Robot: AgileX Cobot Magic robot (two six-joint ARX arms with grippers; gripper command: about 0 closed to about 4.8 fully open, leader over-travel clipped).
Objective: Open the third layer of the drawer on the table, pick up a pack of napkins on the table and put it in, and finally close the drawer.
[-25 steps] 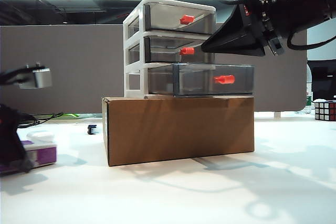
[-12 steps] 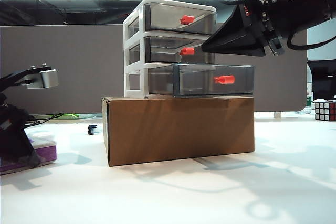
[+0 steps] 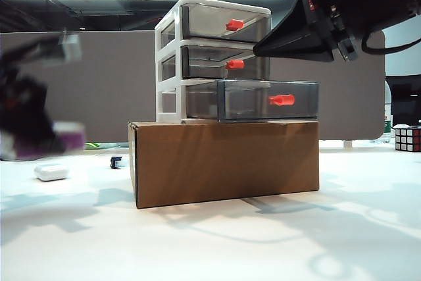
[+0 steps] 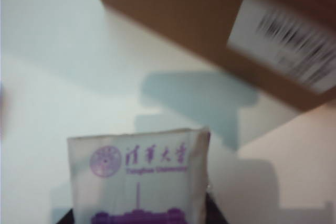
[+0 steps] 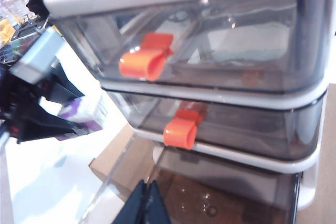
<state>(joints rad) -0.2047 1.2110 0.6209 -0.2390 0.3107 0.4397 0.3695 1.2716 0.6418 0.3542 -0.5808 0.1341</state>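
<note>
Napkins have left the counter (image 3: 276, 241): the left claw (image 3: 29, 129) grips the pack of napkins (image 4: 139, 182) aloft, left of the drawer (image 3: 172, 64); the right claw (image 3: 263, 49), pinched shut, hovers above the pulled-out third layer (image 3: 253, 100). Insertion comes next.

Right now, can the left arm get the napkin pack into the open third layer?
Probably yes. The left gripper holds the pack of napkins off the table, and the third layer stands pulled out. The right gripper, shut, hovers above it and may crowd the drop.
</note>
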